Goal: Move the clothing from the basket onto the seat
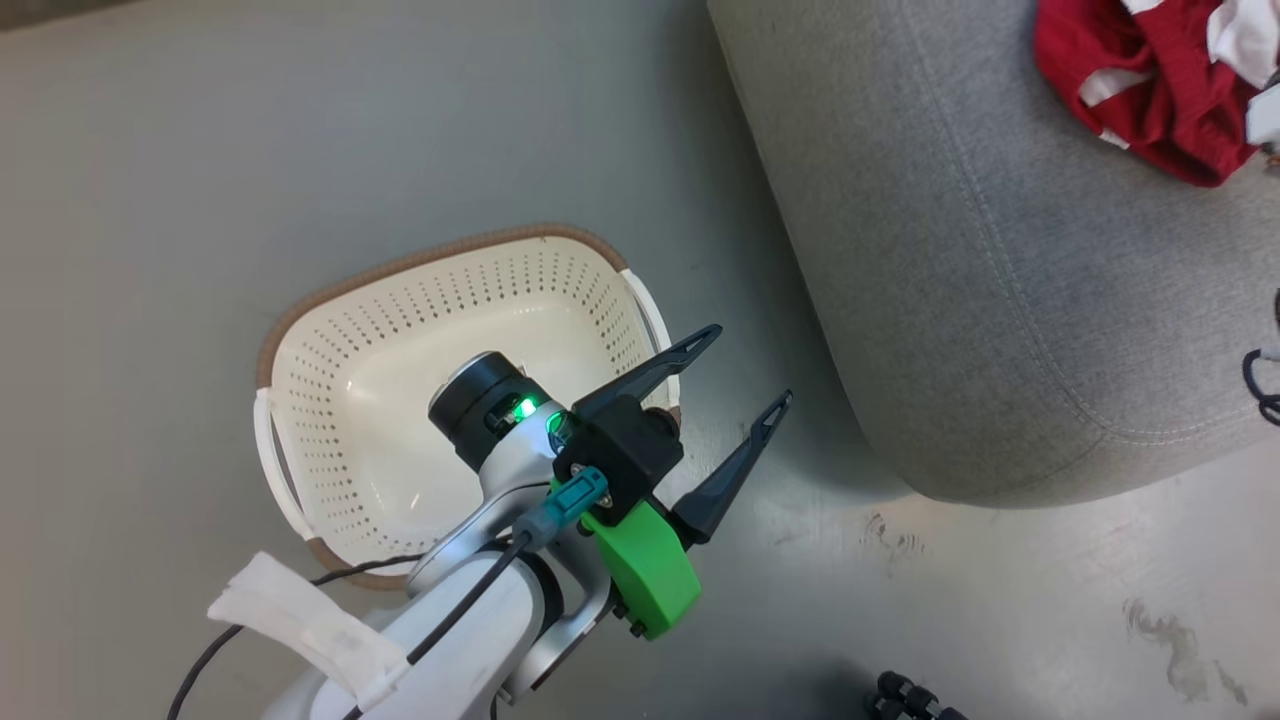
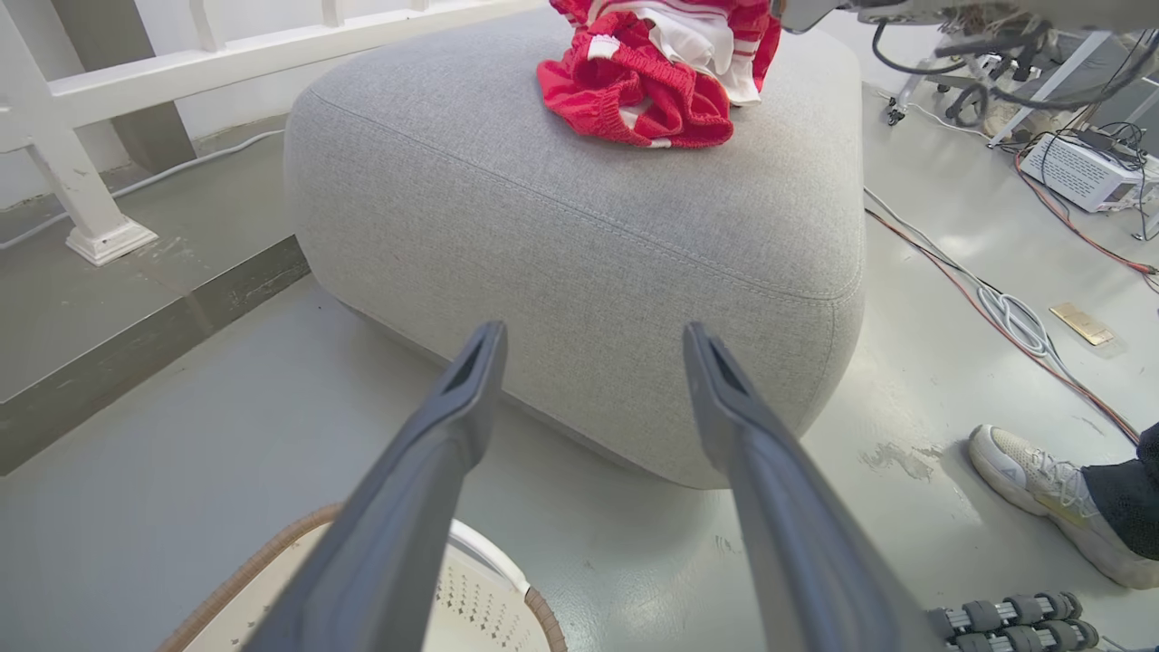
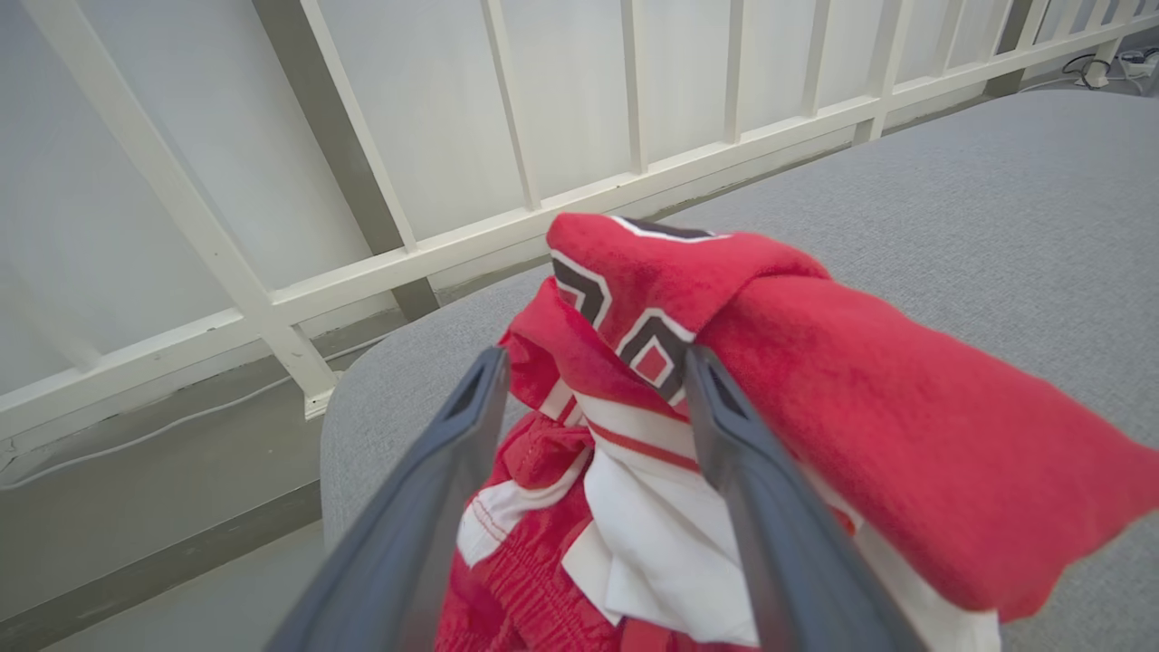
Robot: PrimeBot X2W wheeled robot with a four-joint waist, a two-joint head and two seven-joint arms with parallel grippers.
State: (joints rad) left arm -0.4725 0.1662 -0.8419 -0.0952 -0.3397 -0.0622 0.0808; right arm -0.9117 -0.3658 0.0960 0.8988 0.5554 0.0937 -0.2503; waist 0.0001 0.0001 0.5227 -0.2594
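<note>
1. On the seat (image 1: pixel 1000 300), far right of your head view, sits the clothing (image 1: pixel 1150 90): a bunched red heap with white stripes, lying fully on the grey cushion.
2. Right pincer (image 3: pixel 595 355): jaws wide, one finger on either side of the heap's top fold. The piece with the black-and-white number print sits between them and drapes across the right-hand finger in the right wrist view. You can't tell from it whether the fabric is caught on that finger.
3. Under the printed piece you see white fabric and a red ribbed hem, both resting on the cushion.
4. Left pincer (image 1: pixel 750 364): jaws wide, nothing between them. It hangs over the seat-side rim of the basket (image 1: pixel 330 400), fingers aimed toward the seat.
5. The basket stands upright on the floor (image 1: pixel 200 150), near the seat, with a strip of floor between them. Its smooth bottom and perforated walls show around the left wrist.
6. Left wrist view: a person's shoe (image 2: pixel 1032 471) is on the floor near the seat's corner, with cables (image 2: pixel 1005 308) running beside it.
7. A white railing (image 3: pixel 634 172) stands behind the seat.
</note>
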